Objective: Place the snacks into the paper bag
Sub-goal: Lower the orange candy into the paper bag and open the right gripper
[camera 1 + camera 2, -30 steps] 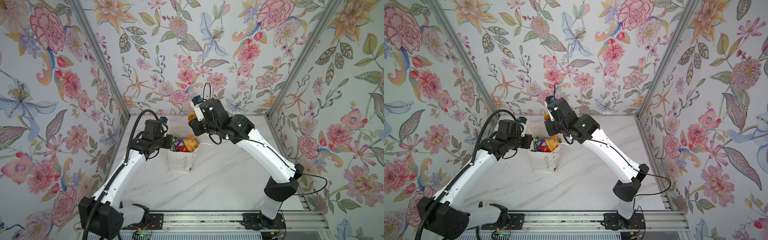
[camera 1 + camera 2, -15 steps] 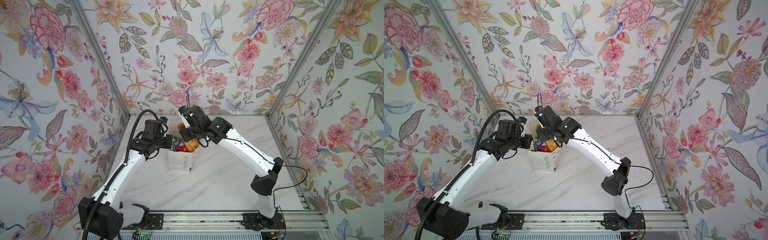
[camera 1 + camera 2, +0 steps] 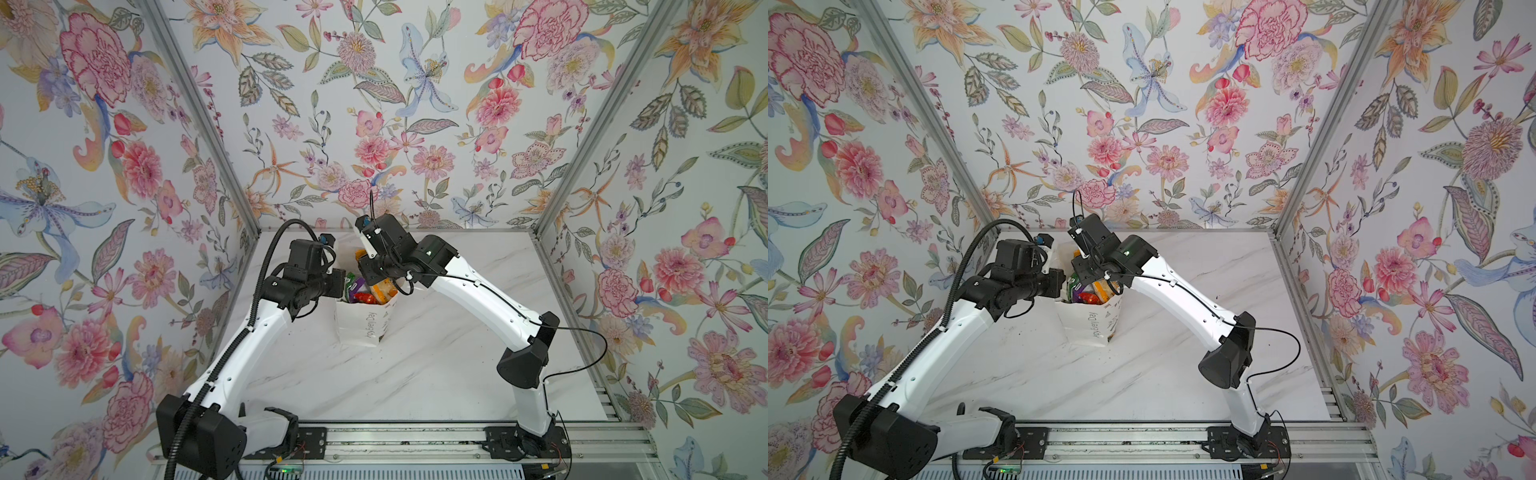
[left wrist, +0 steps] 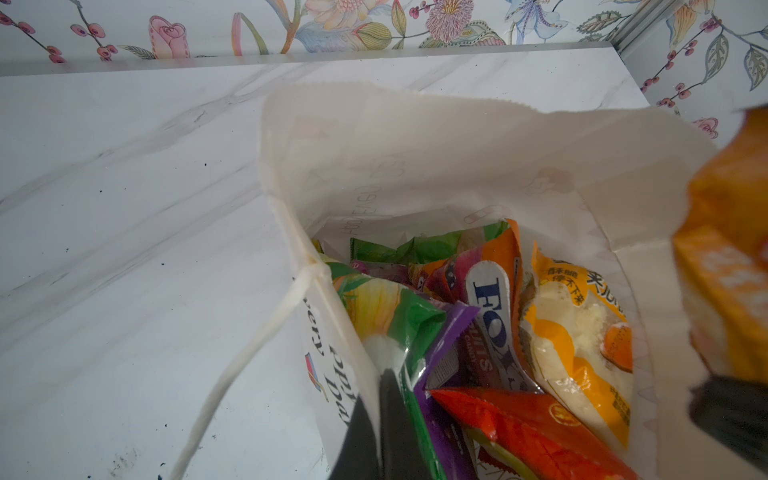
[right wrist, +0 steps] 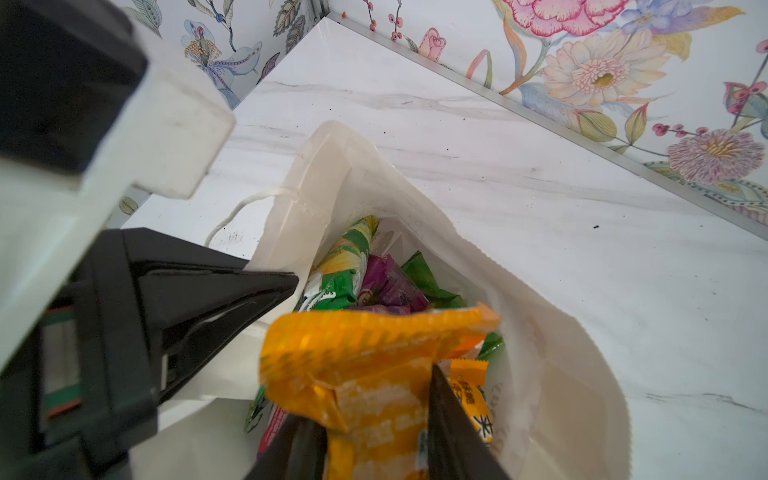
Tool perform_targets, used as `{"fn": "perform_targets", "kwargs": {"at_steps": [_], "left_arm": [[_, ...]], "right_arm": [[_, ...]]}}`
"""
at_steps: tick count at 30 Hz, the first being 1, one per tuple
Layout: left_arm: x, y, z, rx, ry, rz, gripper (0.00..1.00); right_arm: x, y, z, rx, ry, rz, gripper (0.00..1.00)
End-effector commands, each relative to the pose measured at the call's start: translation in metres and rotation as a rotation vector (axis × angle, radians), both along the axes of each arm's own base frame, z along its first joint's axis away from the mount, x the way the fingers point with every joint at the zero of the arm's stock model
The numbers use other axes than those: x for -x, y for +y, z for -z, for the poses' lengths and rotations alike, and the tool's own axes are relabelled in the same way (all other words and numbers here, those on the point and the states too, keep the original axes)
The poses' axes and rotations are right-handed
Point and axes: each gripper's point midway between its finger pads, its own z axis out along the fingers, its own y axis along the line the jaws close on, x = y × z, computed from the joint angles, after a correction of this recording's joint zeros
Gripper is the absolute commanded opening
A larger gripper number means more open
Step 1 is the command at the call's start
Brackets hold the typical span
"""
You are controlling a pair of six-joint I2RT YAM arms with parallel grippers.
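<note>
Marble tabletop [image 3: 436, 365], "Every Day" bag [image 3: 365, 328], "FOX" packet [image 4: 492, 307]

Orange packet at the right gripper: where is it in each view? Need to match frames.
Top view: orange packet, a sliver by the right wrist, above the bag mouth.
Top view: same sliver.
Left wrist: large, blurred, near the lens beside the open bag.
Right wrist: foreground, between the right gripper fingers.
Shared landmark: paper bag.
</note>
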Motion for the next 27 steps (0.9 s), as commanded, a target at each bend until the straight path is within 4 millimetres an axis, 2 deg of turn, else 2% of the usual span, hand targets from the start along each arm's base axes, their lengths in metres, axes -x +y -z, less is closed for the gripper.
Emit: {"fn": "perform_targets", "kwargs": {"at_steps": [1, 3, 10, 12, 15, 19, 22, 27], "left_arm": [[-0.008, 0.005, -0.027, 0.01, -0.115, -0.004, 0.0], [-0.008, 0.005, -0.026, 0.009, -0.113, -0.005, 0.0], [-0.008, 0.005, -0.026, 0.01, -0.114, -0.007, 0.0], [-0.008, 0.006, -0.025, 0.007, -0.112, -0.009, 0.0], [-0.008, 0.006, -0.025, 0.007, -0.112, -0.008, 0.0], [-0.008, 0.005, -0.026, 0.009, -0.114, -0.008, 0.0], [-0.008, 0.005, -0.025, 0.009, -0.113, -0.006, 0.0], [-0.009, 0.003, -0.025, 0.015, -0.112, -0.003, 0.0]], "right_arm": [[-0.001, -0.001, -0.001, -0.005, 0.005, 0.005, 0.45], [0.0, -0.002, -0.006, -0.012, -0.001, 0.007, 0.5], [0.004, -0.013, -0.023, -0.02, -0.02, 0.029, 0.54], [0.006, -0.024, -0.028, -0.01, -0.028, 0.063, 0.55], [0.003, -0.051, -0.033, 0.01, -0.036, 0.159, 0.56], [-0.001, -0.09, -0.026, 0.032, -0.019, 0.271, 0.6], [-0.005, -0.11, -0.01, 0.055, 0.019, 0.327, 0.64], [-0.003, -0.113, 0.021, 0.095, 0.091, 0.336, 0.68]]}}
